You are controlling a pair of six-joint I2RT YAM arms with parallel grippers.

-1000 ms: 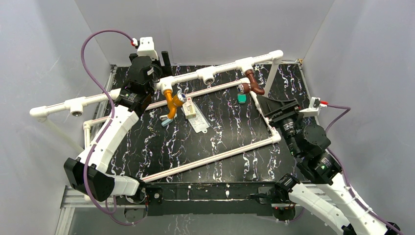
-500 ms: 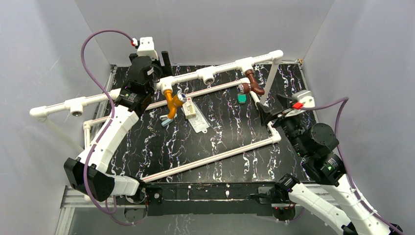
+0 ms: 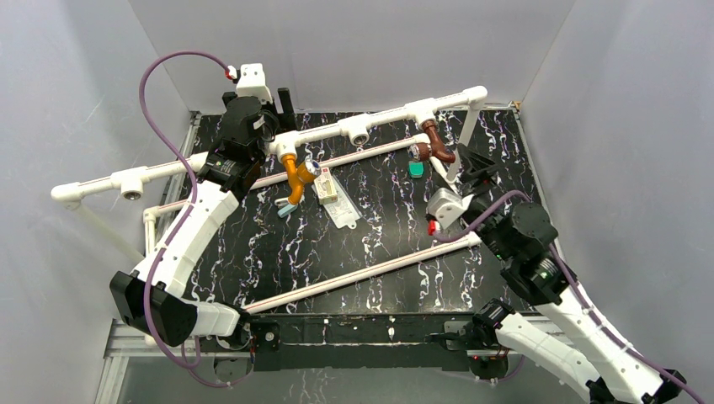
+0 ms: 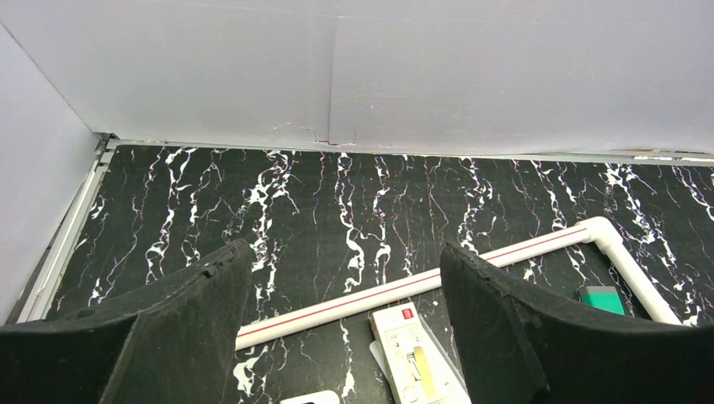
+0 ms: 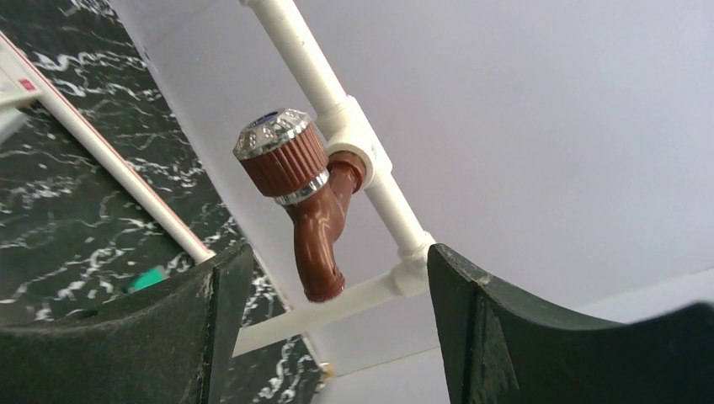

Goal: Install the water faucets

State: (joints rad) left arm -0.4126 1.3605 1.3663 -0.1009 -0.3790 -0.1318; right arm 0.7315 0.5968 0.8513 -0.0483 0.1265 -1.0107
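Marbled black tabletop (image 3: 396,227), glossy bent faucet (image 5: 318,227).

Top view, 12 = back wall. Raised pipe rail (image 3: 391,118) spans 9 to 1. Orange faucet (image 3: 293,174) hangs off it near 11, brown faucet (image 3: 436,147) near 1; both block the gap under the rail. Low pipe frame (image 3: 362,273) rings the table (image 3: 379,240) centre, with card pack (image 3: 337,200) and green piece (image 3: 416,169) lying inside it. Bare marble from centre to the frame's front run: room to pass. Right pincer (image 3: 476,167) at 2, close beside the frame's right run and the rail post (image 3: 466,135), jaws apart, brown faucet framed between them, untouched. Left pincer (image 4: 345,252) behind the rail at 11, jaws wide, open table ahead.
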